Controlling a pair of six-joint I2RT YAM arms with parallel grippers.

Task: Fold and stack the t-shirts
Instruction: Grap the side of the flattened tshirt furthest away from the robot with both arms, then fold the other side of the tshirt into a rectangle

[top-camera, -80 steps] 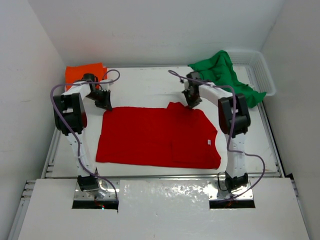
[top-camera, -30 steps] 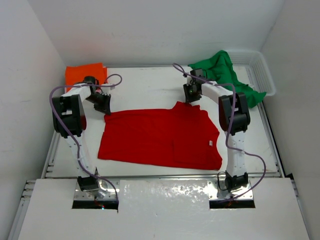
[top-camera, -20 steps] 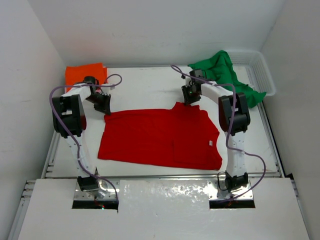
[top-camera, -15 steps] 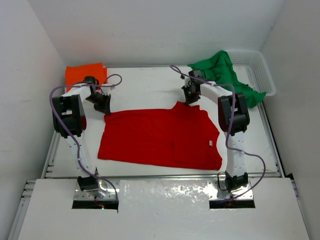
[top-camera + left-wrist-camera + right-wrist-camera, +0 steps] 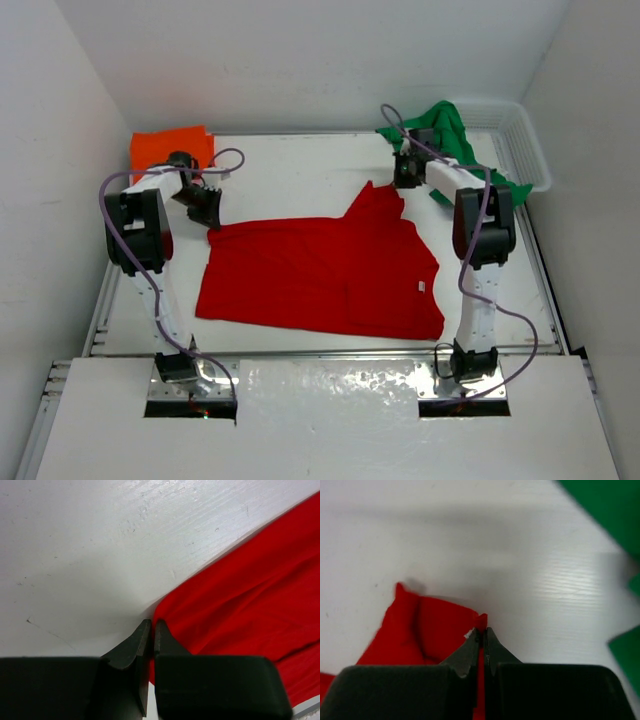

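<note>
A red t-shirt [image 5: 320,275] lies spread across the middle of the table. My left gripper [image 5: 211,215] is shut on its far left corner [image 5: 172,625], low on the table. My right gripper [image 5: 400,183] is shut on the far right sleeve edge [image 5: 445,630] and holds it raised and stretched toward the back right. An orange t-shirt [image 5: 168,146] lies folded at the back left. A green t-shirt [image 5: 450,150] is heaped over the rim of the basket at the back right.
A white mesh basket [image 5: 525,150] stands in the back right corner, partly under the green cloth. Walls close in the table on the left, back and right. A raised white ledge [image 5: 330,420] runs along the near edge, by the arm bases.
My right gripper has shut on the red sleeve and pulled it up and toward the back right, stretching a peak out of the shirt. The left gripper has stayed put.
</note>
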